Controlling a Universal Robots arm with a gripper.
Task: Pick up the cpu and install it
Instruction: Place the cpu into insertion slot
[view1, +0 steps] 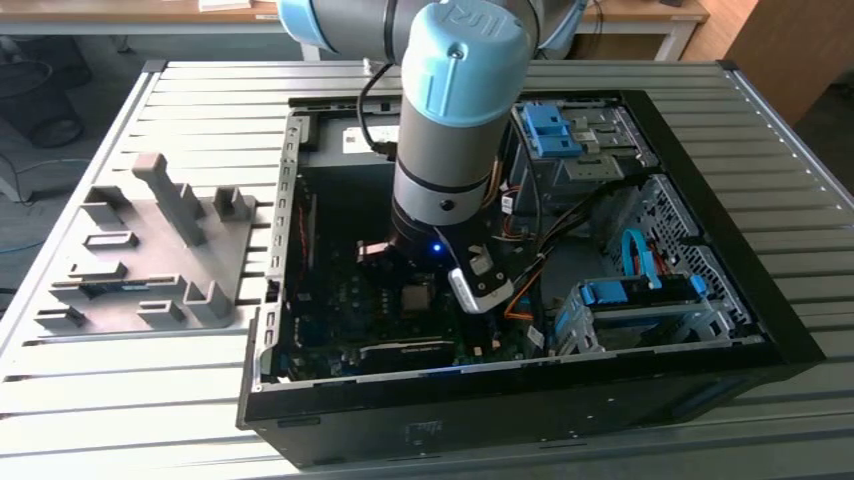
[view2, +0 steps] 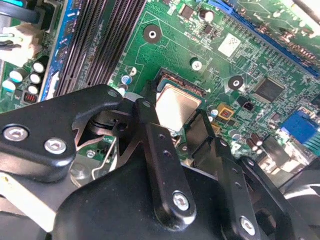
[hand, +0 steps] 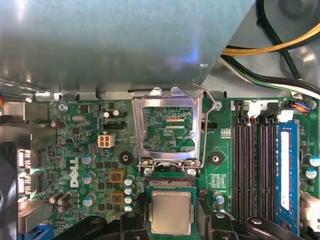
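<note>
The cpu is a small square chip with a dull silver-tan face, and it hangs level just over the motherboard socket, where a strip of contacts shows beyond its edge. My gripper has a black finger on each of two opposite sides and is shut on the cpu. In the second wrist view the cpu sits between the fingers of the gripper. The socket's metal load plate stands flipped open. In the exterior view the arm reaches down into the open computer case.
Black memory slots and a blue one run beside the socket. A grey metal wall and cables lie beyond the load plate. Drive cages with blue parts fill the case's right side. A grey fixture tray lies left of the case.
</note>
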